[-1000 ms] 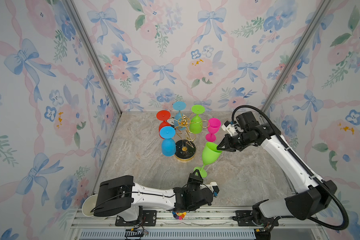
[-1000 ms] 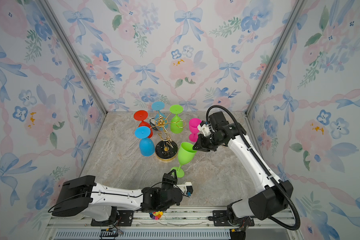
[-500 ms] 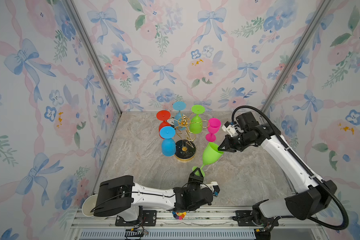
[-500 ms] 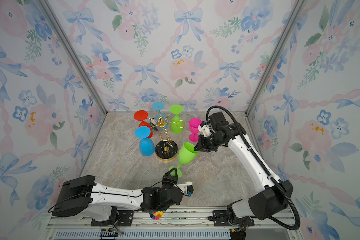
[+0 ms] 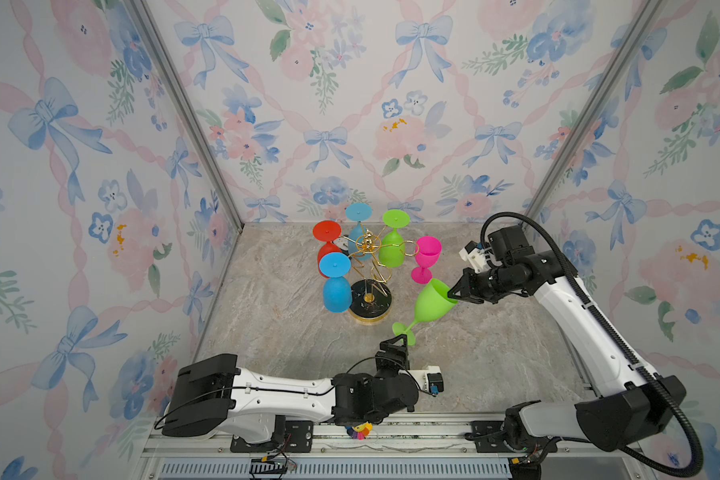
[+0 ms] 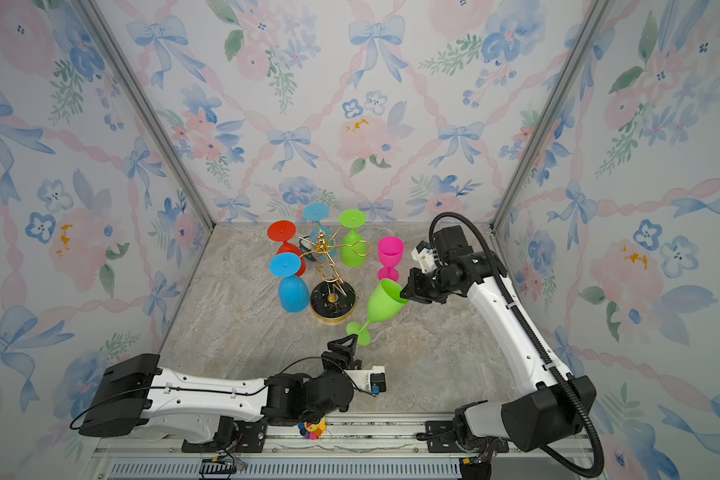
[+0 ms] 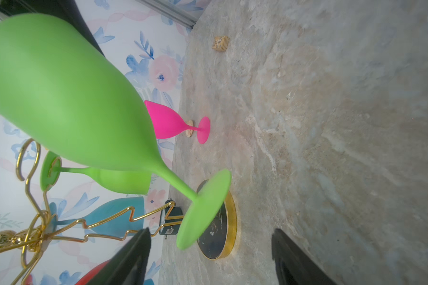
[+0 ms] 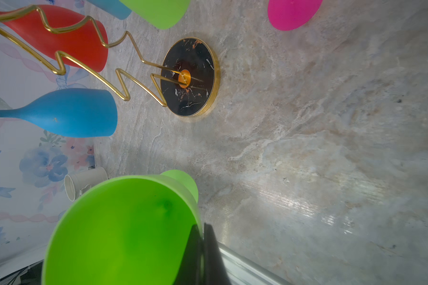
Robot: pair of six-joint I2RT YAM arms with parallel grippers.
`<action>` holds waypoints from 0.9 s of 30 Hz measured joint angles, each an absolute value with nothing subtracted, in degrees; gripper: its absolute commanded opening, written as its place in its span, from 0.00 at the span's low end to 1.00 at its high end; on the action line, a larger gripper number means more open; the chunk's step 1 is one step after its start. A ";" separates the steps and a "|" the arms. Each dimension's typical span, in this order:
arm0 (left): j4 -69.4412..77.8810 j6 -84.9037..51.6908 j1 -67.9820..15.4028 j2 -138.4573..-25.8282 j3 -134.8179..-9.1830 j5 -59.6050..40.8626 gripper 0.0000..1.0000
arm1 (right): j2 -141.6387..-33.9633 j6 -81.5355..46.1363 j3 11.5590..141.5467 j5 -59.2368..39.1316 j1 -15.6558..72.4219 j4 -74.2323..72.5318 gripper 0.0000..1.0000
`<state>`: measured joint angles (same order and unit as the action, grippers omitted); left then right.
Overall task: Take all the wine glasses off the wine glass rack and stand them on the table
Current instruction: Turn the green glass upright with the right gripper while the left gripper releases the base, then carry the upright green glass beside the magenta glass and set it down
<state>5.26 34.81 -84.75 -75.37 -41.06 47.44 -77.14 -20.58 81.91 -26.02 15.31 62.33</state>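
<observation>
A green wine glass [image 5: 431,305] [image 6: 381,305] hangs tilted above the table, off the wine glass rack [image 5: 371,309] [image 6: 333,307]. My right gripper [image 5: 454,294] [image 6: 404,294] is shut on its rim, one finger inside the bowl [image 8: 121,234]. In the right wrist view the right gripper [image 8: 203,229] pinches the thin rim wall. My left gripper [image 5: 395,343] [image 6: 344,343] sits just below the glass's foot, open. In the left wrist view the foot [image 7: 205,209] reaches into the gap of the left gripper [image 7: 211,230], touching neither finger. Red, teal, green and blue glasses hang on the rack.
A pink glass [image 5: 426,257] stands upright on the table right of the rack. A small tan cube [image 7: 220,43] lies further back. A white cup [image 8: 84,182] sits by the left wall. Floral walls close in three sides.
My left gripper has opened and let go of the green glass's foot. The right gripper keeps its hold on the rim, and the glass has moved a little to the right with it.
</observation>
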 measured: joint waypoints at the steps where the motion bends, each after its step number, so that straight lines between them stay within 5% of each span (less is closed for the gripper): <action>1: 4.78 33.39 -84.75 -74.83 -41.15 46.19 0.86 | -76.58 -20.58 81.56 -25.21 14.98 62.19 0.00; 15: -3.03 8.12 -79.83 -63.07 -41.43 31.00 0.94 | -74.65 -18.15 81.06 -5.17 11.44 60.73 0.00; 27: -4.38 -2.98 -67.92 -48.93 -33.69 24.29 0.98 | -86.19 -16.80 86.48 6.24 9.80 55.13 0.00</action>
<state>-4.38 -2.98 -67.92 -48.93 -33.69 24.29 -86.19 -16.80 86.48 6.24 9.80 55.13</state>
